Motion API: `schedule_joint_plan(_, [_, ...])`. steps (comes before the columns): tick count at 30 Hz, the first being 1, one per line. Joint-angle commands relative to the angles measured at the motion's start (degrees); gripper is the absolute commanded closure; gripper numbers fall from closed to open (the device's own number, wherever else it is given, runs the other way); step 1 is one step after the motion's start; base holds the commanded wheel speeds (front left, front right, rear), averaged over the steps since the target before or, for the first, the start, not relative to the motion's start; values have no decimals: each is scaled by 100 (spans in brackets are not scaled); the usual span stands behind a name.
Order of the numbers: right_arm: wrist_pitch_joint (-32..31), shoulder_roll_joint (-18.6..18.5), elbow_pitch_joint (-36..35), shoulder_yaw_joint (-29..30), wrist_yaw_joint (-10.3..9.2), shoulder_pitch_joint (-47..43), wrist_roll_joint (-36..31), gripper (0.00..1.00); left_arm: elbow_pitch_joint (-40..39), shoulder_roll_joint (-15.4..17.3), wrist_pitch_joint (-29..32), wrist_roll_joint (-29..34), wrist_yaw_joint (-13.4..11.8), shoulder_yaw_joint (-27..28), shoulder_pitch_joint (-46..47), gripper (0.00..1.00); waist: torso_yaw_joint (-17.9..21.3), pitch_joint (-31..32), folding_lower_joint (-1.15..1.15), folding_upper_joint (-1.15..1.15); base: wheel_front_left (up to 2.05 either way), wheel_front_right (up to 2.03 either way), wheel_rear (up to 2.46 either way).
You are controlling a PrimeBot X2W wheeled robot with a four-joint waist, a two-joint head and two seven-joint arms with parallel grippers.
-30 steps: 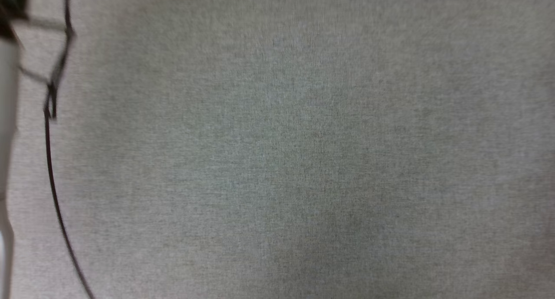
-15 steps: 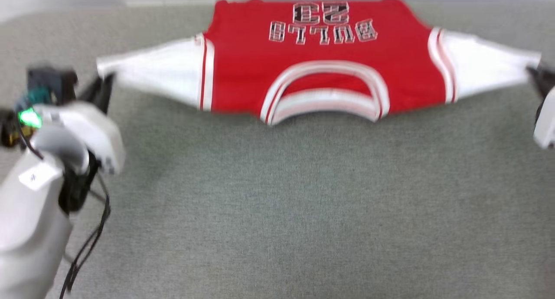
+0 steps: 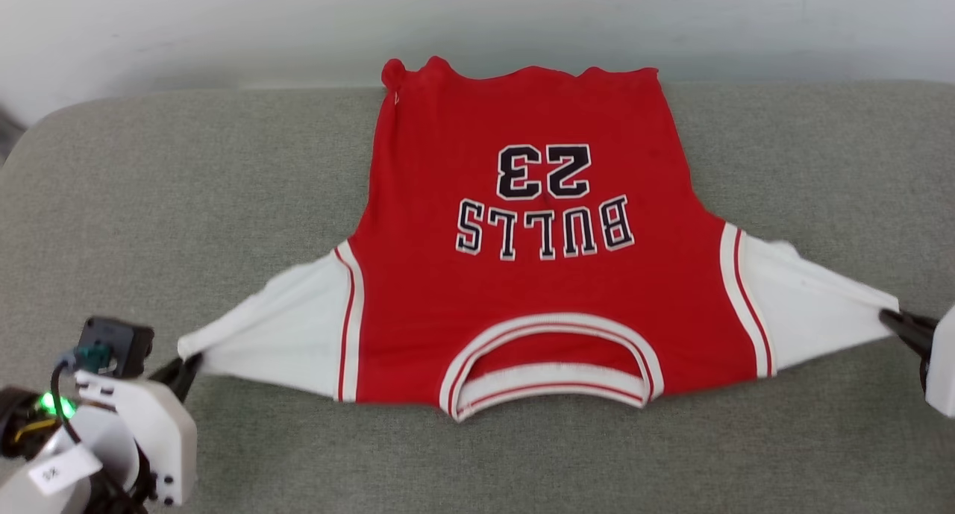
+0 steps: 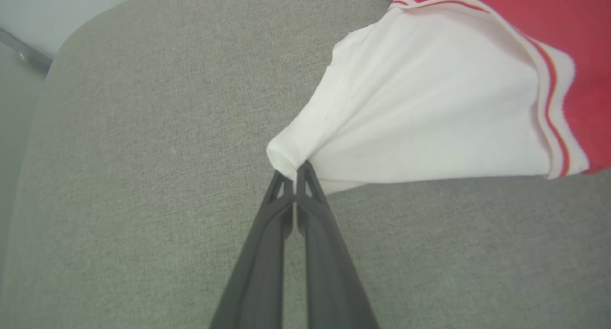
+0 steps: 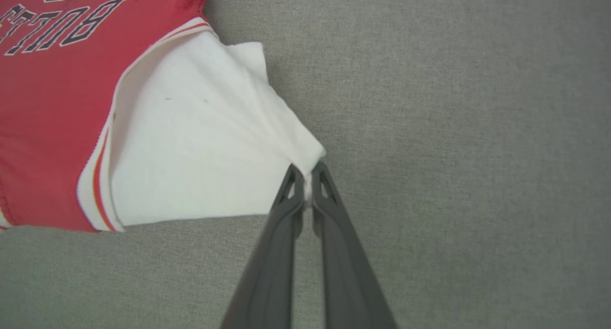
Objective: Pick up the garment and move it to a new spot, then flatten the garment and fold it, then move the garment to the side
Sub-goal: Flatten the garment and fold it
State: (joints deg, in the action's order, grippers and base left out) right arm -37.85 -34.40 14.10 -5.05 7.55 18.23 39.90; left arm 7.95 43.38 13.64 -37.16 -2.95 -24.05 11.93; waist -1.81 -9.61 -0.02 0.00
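Garment (image 3: 537, 275), red, white-sleeved, "BULLS 23" up, lies stretched between left gripper (image 3: 186, 365) and right gripper (image 3: 891, 321), each clamped on a sleeve tip.

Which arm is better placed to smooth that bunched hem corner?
Probably left: the bunched hem corner of the garment lies on the left gripper's side, though it is shut on a sleeve.

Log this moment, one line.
garment: print up on cushion | left fingers: shut on left sleeve tip | right fingers: shut on right sleeve tip | step: flattening
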Motion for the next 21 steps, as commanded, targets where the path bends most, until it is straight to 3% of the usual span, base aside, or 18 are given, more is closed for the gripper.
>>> schedule_joint_plan(1, [-139,-72,-160,191,-12,-273,-14,100,-149,138,99,-79,-128,69,-272,100,8,17,2,0,0,0,0])
schedule_joint_plan(14, [-1574,576,-1443,1494,-11,-2064,-340,100,-1692,728,851,-767,-657,153,-2097,100,90,153,2,0,0,0,0])
schedule_joint_plan(21, [-1884,901,-1895,1700,-10,-2494,-491,100,-1955,653,832,-913,-661,97,-2345,100,57,86,2,0,0,0,0])
